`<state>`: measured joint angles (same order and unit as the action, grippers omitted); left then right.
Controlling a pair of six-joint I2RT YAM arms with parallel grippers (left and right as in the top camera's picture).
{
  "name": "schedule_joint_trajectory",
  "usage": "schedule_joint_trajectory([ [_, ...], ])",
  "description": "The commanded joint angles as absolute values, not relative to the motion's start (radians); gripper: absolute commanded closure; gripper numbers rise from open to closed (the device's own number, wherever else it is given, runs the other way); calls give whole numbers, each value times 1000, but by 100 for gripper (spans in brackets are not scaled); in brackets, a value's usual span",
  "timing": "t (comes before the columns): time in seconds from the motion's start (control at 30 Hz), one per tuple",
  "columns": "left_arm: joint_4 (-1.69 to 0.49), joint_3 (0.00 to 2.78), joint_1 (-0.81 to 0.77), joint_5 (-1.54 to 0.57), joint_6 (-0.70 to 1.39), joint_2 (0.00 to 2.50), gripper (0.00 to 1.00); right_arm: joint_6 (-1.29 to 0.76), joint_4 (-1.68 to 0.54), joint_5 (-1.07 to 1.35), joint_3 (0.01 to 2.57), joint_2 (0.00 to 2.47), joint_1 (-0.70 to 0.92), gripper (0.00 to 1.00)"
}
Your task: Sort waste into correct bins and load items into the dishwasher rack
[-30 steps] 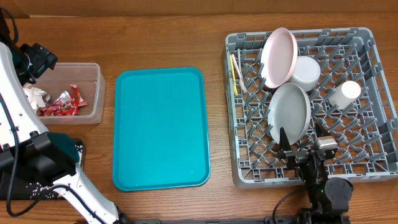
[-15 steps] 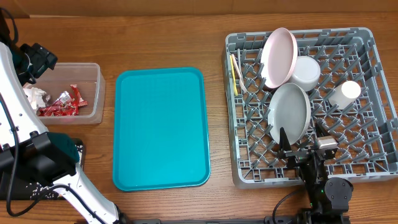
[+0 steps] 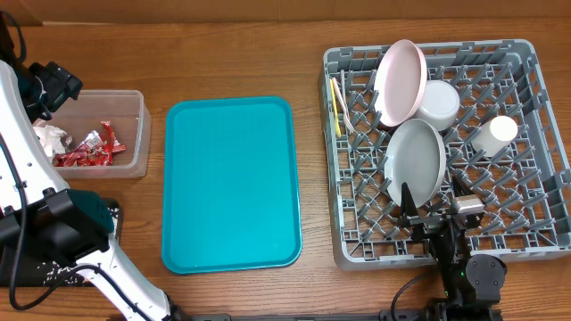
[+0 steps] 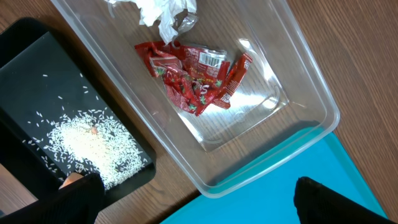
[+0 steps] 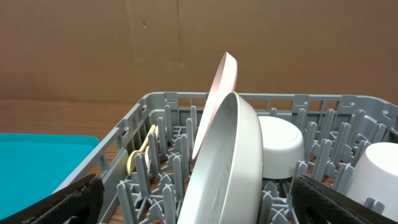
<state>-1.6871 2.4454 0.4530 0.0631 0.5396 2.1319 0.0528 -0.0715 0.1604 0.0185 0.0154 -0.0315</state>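
Note:
The grey dishwasher rack [image 3: 535,55] holds the pinkish-white plate [image 3: 399,82], the grey plate [image 3: 417,160], the white bowl [image 3: 439,105], the small white cup [image 3: 498,134] and yellow cutlery [image 3: 336,105]. My right gripper [image 3: 434,207] is open at the rack's front, its fingers either side of the grey plate [image 5: 230,162] without touching it. My left gripper [image 4: 199,208] is open and empty above the clear tub [image 4: 311,93], which holds red wrappers [image 4: 196,78] and the white tissue [image 4: 165,12]. The black tray [image 4: 37,68] beside it holds rice grains [image 4: 87,142].
The large teal tray [image 3: 230,183] lies between the clear tub [image 3: 134,134] and the rack, with nothing on it. My left arm [image 3: 27,178] covers most of the black tray in the overhead view. A cardboard wall stands behind the rack.

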Motion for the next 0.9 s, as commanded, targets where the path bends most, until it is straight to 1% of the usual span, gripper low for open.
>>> schedule_joint_trajectory([
  [0.0, -1688, 2455, 447, 62, 520, 2100, 0, 53, -69, 159, 8, 3, -34, 0],
  [0.13, -1679, 2426, 420, 62, 520, 2028, 0, 53, -68, 159, 8, 3, -34, 0],
  [0.3, -1577, 2181, 345, 62, 520, 1812, 0, 53, -69, 159, 8, 3, -34, 0],
  [0.43, -1525, 1951, 235, 62, 520, 1631, 0, 53, -68, 159, 8, 3, -34, 0],
  [0.67, -1536, 1697, 50, 61, 520, 1391, 0, 53, -69, 159, 8, 3, -34, 0],
  [0.8, -1533, 1579, 18, 62, 520, 1269, 0, 53, -69, 159, 8, 3, -34, 0],
  [0.87, -1483, 1530, 21, 63, 519, 1212, 0, 53, -68, 159, 8, 3, -34, 0],
])
